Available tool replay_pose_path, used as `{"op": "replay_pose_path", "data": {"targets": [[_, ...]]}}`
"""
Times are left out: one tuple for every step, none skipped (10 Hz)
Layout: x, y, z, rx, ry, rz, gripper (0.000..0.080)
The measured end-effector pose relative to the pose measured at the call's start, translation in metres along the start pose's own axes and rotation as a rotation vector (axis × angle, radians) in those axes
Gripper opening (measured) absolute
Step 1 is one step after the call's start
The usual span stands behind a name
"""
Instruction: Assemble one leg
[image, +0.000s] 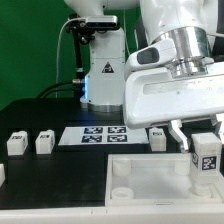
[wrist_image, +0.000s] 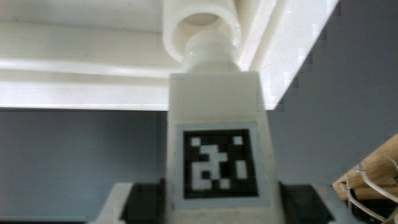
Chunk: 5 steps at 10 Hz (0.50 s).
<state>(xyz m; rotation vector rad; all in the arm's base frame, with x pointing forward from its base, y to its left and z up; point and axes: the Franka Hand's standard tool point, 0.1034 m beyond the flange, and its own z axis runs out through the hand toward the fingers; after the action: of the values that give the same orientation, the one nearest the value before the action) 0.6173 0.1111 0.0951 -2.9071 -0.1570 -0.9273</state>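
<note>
My gripper (image: 205, 150) is shut on a white leg (image: 205, 160) with a black-and-white tag, holding it upright over the right end of the large white tray-like piece (image: 140, 180). In the wrist view the leg (wrist_image: 217, 130) stands between my dark fingers (wrist_image: 146, 203), and its narrow peg end points at a round corner socket (wrist_image: 201, 22) of the tray-like piece (wrist_image: 89, 50). Whether the peg is in the socket I cannot tell. Three more legs (image: 17, 143) (image: 44, 143) (image: 158, 138) lie on the black table.
The marker board (image: 92, 136) lies flat at the table's middle rear. A white box-like device (image: 103, 75) stands behind it. A further white block (image: 2, 175) shows at the exterior view's left edge.
</note>
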Motion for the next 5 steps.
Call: {"op": "replay_pose_path", "data": {"targets": [[0.0001,0.0016,0.0,-0.002,0.0,0.002,0.0291],[0.0,0.0007,-0.0002,-0.001,-0.002,0.003,0.0291],[-0.0009,-0.0016,-0.0004,0.002,-0.008,0.002,0.0291],[-0.0031,-0.0003,-0.0003,0.0,-0.01,0.002,0.0291],[-0.0066,0.0017,0.0008,-0.002,-0.016,0.005,0.0291]]}}
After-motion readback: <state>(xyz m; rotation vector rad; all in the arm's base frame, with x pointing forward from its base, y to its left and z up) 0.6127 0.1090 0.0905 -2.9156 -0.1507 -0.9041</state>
